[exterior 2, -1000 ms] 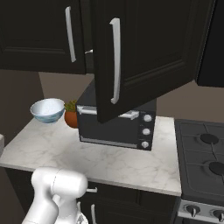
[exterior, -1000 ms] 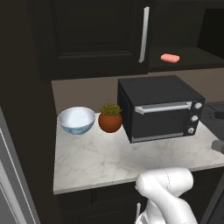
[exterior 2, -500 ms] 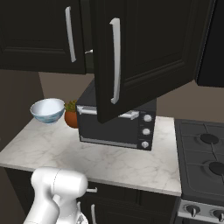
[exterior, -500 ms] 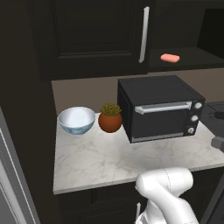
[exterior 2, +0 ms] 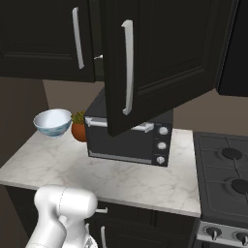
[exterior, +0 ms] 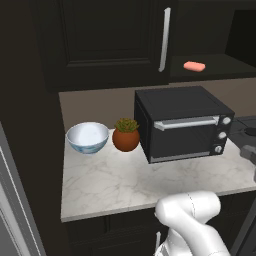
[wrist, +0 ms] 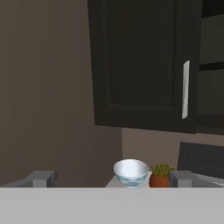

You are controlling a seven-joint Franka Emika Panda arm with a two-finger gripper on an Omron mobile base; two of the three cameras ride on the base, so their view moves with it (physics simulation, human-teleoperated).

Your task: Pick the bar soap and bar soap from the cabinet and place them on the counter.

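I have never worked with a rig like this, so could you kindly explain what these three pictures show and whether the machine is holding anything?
It is a rendered kitchen with a white robot arm on a driving base. Two pictures come from cameras on the base, behind the arm to its left and right; the third looks along the gripper, whose jaws stand open and hold nothing. On the marble counter sit a bowl, a small potted plant and a black toaster oven. Above, the dark cabinet has one door open, and one pink bar soap lies on its shelf.

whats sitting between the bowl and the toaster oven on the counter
A small potted plant in a round terracotta pot stands between the bowl and the toaster oven on the counter, seen in the left base view.
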